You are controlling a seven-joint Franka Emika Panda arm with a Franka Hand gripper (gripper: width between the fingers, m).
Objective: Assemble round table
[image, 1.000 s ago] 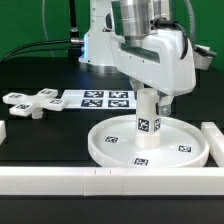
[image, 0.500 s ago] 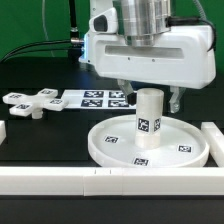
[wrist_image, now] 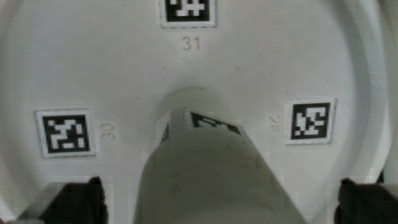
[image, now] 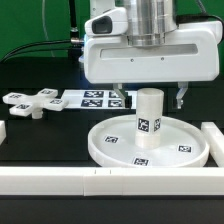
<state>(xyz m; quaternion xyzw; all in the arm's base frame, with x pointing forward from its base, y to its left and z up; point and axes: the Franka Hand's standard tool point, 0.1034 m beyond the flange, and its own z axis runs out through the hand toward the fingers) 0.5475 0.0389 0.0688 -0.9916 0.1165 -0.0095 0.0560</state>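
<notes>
The white round disc [image: 100, 150] lies flat on the black table near the front. The short thick post [image: 147, 122] stands upright at its middle, a tag on its side. My gripper [image: 149, 97] hangs just above the post's top, open, one finger on each side, touching nothing. In the wrist view the post [wrist_image: 205, 165] rises between the dark fingertips [wrist_image: 75, 202], with the disc [wrist_image: 107, 60] and its tags below. The cross-shaped foot [image: 30, 103] lies on the table at the exterior view's left, apart from the gripper.
The marker board [image: 98, 98] lies flat behind the disc. A long white border bar [image: 60, 181] runs along the front edge, another [image: 213, 140] stands at the exterior view's right, and a short end [image: 3, 132] shows at its left.
The hand has turned about its vertical axis to face the camera broadside. The fingers now stand apart on both sides of the post's top. The post has not moved.
</notes>
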